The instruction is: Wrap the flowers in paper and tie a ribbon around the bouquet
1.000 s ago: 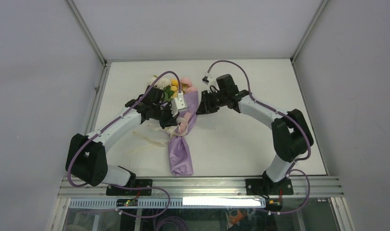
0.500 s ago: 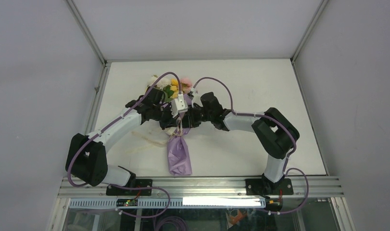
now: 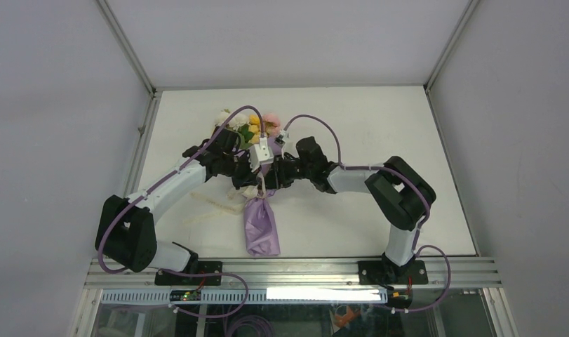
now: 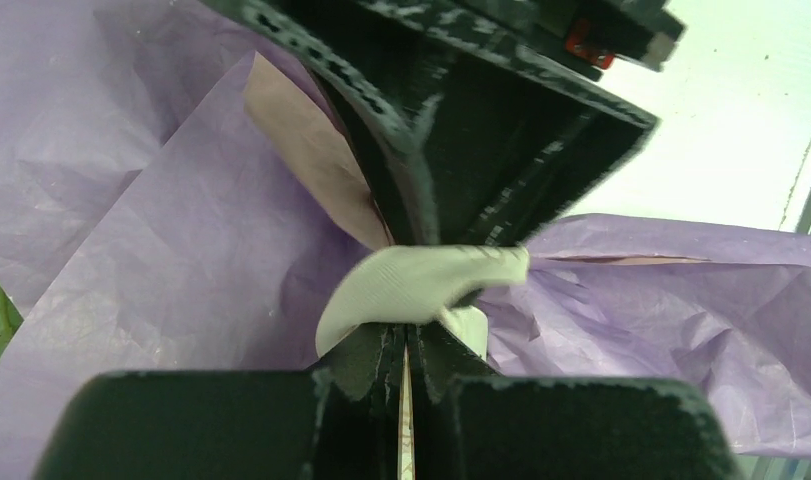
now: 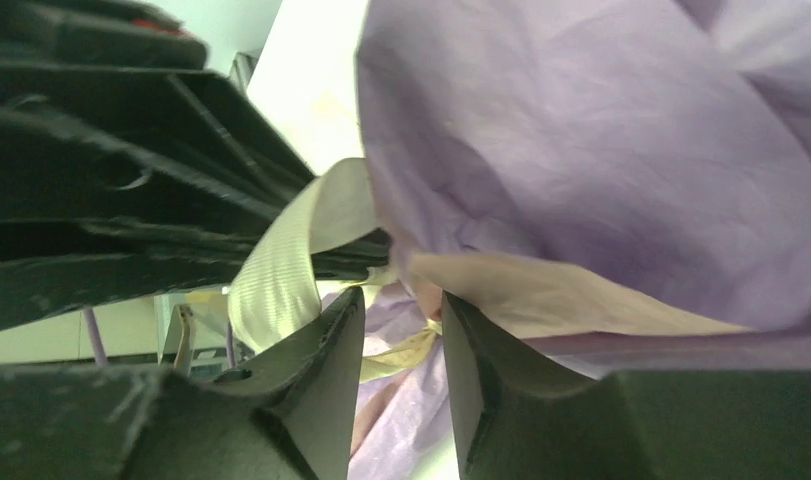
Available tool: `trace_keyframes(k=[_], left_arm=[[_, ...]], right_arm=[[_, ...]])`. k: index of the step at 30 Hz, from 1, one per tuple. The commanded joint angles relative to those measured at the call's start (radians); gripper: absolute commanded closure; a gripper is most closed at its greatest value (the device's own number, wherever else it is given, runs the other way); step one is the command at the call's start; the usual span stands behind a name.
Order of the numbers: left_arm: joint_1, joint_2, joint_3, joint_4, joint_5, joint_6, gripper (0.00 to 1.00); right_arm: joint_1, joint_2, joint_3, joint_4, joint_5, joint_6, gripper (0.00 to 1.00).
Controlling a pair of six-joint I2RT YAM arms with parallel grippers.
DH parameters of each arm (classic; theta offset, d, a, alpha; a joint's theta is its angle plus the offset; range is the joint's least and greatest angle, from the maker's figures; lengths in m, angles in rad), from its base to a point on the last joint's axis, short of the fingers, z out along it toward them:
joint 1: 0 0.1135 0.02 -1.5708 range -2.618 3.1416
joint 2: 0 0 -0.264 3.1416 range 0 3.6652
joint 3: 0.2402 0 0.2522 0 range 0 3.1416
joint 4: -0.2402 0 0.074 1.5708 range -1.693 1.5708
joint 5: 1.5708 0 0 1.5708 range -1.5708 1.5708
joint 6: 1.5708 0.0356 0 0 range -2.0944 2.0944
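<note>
Top external view: the bouquet [image 3: 260,217] lies on the surface [image 3: 351,119], the ribbon [image 4: 421,285] at its waist pinched by the left end effector [image 4: 406,340]. The right end effector [image 5: 401,330], slightly spread, has swung in beside it, likely for a handover.

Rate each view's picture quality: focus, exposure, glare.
Top external: sharp, evenly lit, soft shadows on the table, a light strip glaring at the bottom. Left wrist: the ribbon crisp, table blown out white, left gripper's fingers dark. Right wrist: the paper slightly soft, right gripper's fingers blurred.
</note>
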State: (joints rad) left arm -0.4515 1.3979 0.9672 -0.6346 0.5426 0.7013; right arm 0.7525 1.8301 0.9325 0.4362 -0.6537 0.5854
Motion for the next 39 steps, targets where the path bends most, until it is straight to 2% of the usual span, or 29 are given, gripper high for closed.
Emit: trace_keyframes(k=[1,7,10,17,22,24,27,28,31,33,35,39], left_arm=[[0.002,-0.03,0.013,0.039,0.002,0.027,1.0],[0.002,-0.032,0.011,0.027,0.016,0.027,1.0],[0.002,-0.034,0.019,0.025,0.022,0.013,1.0],[0.002,-0.033,0.024,0.024,0.044,-0.002,1.0],[0.002,-0.037,0.03,-0.002,0.032,0.002,0.98],[0.009,-0.052,0.046,-0.063,0.012,0.022,0.69],[0.08,-0.094,0.092,-0.233,0.057,0.145,0.41],[0.115,-0.105,0.109,-0.297,0.079,0.197,0.35],[0.204,-0.108,0.122,-0.442,0.054,0.386,0.24],[0.222,-0.08,0.079,-0.465,-0.012,0.502,0.17],[0.22,-0.03,0.047,-0.464,-0.03,0.567,0.02],[0.205,0.076,0.055,-0.377,-0.088,0.533,0.01]], right_arm=[[0.016,-0.045,0.0,0.161,-0.085,-0.024,0.6],[0.016,-0.042,0.01,0.18,-0.055,-0.014,0.55],[0.018,-0.04,0.019,0.123,0.001,-0.028,0.57],[0.022,-0.036,0.06,-0.005,0.043,-0.093,0.7],[0.024,-0.044,0.061,-0.004,0.033,-0.097,0.95],[0.022,-0.053,0.061,-0.011,0.031,-0.101,1.0],[0.022,-0.063,0.066,-0.053,0.038,-0.117,1.0],[0.022,-0.068,0.068,-0.066,0.04,-0.124,1.0],[0.022,-0.072,0.073,-0.084,0.037,-0.136,1.0],[0.022,-0.069,0.077,-0.083,0.031,-0.136,1.0],[0.022,-0.065,0.085,-0.087,0.032,-0.136,1.0],[0.022,-0.069,0.102,-0.101,0.035,-0.143,1.0]])
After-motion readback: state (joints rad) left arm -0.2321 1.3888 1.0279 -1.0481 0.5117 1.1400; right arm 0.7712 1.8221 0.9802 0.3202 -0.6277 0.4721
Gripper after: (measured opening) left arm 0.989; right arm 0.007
